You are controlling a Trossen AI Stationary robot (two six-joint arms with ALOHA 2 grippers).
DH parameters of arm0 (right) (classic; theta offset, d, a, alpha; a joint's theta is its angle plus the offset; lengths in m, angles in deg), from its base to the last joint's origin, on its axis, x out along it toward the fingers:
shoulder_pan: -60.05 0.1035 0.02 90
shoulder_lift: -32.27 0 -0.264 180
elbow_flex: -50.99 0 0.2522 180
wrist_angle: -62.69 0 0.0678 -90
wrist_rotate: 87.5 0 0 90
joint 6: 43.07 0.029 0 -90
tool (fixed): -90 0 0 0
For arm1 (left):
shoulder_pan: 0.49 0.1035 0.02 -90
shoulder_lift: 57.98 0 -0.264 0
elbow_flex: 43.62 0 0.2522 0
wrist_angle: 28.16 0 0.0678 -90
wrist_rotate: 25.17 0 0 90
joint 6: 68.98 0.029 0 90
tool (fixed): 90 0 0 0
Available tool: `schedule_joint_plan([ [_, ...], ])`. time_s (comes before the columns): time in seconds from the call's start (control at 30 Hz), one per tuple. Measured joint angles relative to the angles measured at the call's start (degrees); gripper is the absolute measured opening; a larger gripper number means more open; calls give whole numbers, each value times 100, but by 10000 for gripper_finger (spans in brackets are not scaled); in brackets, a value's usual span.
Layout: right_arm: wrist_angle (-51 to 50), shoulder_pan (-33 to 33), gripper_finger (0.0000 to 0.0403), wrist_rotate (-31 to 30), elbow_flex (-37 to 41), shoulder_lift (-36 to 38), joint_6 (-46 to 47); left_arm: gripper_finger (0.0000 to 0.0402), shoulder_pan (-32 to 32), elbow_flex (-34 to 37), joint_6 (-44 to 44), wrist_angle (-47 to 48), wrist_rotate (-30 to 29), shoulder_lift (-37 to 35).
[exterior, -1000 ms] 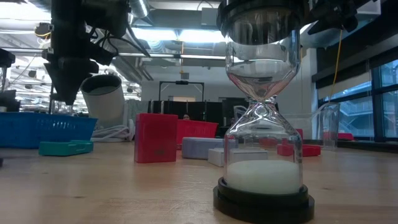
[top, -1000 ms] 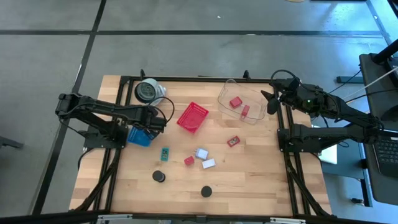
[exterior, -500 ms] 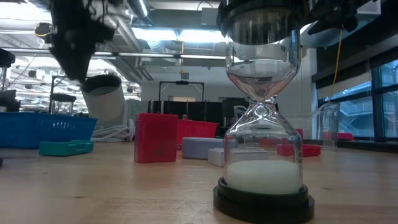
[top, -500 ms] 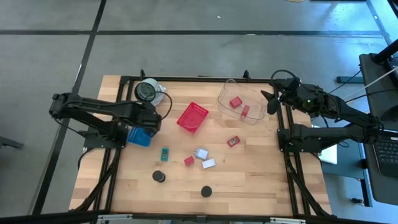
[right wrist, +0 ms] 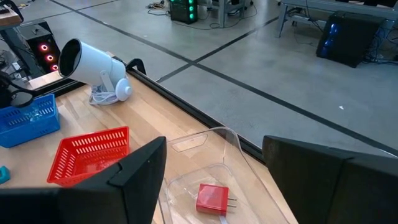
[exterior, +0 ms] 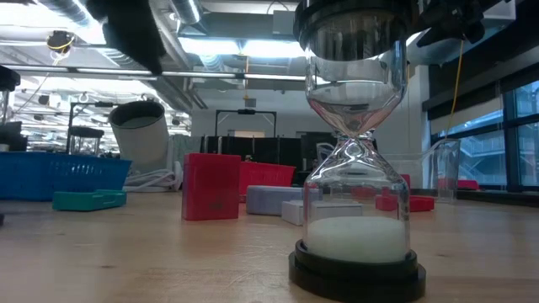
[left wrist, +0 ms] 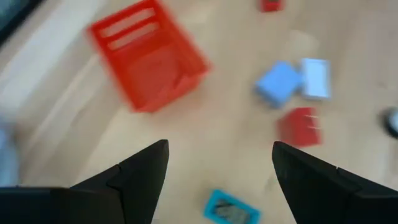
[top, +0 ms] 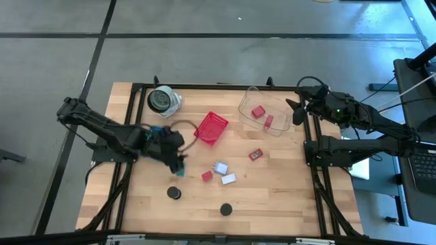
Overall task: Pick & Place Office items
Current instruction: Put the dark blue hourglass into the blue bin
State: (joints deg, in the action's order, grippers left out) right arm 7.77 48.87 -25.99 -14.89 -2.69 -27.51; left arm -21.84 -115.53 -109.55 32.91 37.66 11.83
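Note:
My left gripper (top: 179,162) hangs open above the teal piece (left wrist: 229,210), which lies flat on the table below the gap between its fingers; nothing is between them. Beyond it lie a red block (left wrist: 299,126), a pale-blue rectangle (left wrist: 278,84) and a white one (left wrist: 315,78). Another red piece (top: 255,154) lies farther right. Two black round items (top: 174,193) (top: 226,209) stand near the front edge. My right gripper (top: 298,112) waits open and holding nothing at the far right, beside a clear container (top: 272,126).
The red mesh basket (top: 210,127) lies tilted in the middle of the table's far half. The blue tray (exterior: 59,172) sits at the left under my left arm. A white round device (top: 162,100) stands at the far left. Red items (top: 257,111) lie in the clear container. An hourglass (exterior: 358,168) stands near the front edge.
My left gripper has left the blue tray and swung toward the table's near edge and a little right, ending over the teal piece. It has risen and tipped up from pointing steeply down. In the low view it has climbed almost out of the picture's top.

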Motion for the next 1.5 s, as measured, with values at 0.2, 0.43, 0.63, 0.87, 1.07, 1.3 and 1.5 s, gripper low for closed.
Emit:
schedule_joint_plan([
  [0.2, 1, 0, 270, 0, 0, 2, 1, 283, -897, 0, 420, -760, -2, 421],
  [0.43, 1, 0, 270, 0, 0, 1, 1, 283, -1722, 0, 42, -916, -28, 939],
  [0.63, 0, 0, 270, 0, 0, 1, 1, 283, -2337, 0, -263, -986, -349, 1185],
  [0.87, -1, 2, 270, 2, 0, 0, 1, 283, -2853, 0, -819, -916, -620, 1211],
  [1.07, -1, 1, 270, 1, 0, 1, 0, 284, -2917, 196, -1379, -758, -605, 1211],
  [1.3, 1, 1, 270, 0, 0, 1, 1, 301, -2920, 293, -1423, -857, -464, 1211],
  [1.5, 0, 0, 270, 0, 0, 0, 1, 312, -2917, 293, -1482, -857, -371, 1229],
])
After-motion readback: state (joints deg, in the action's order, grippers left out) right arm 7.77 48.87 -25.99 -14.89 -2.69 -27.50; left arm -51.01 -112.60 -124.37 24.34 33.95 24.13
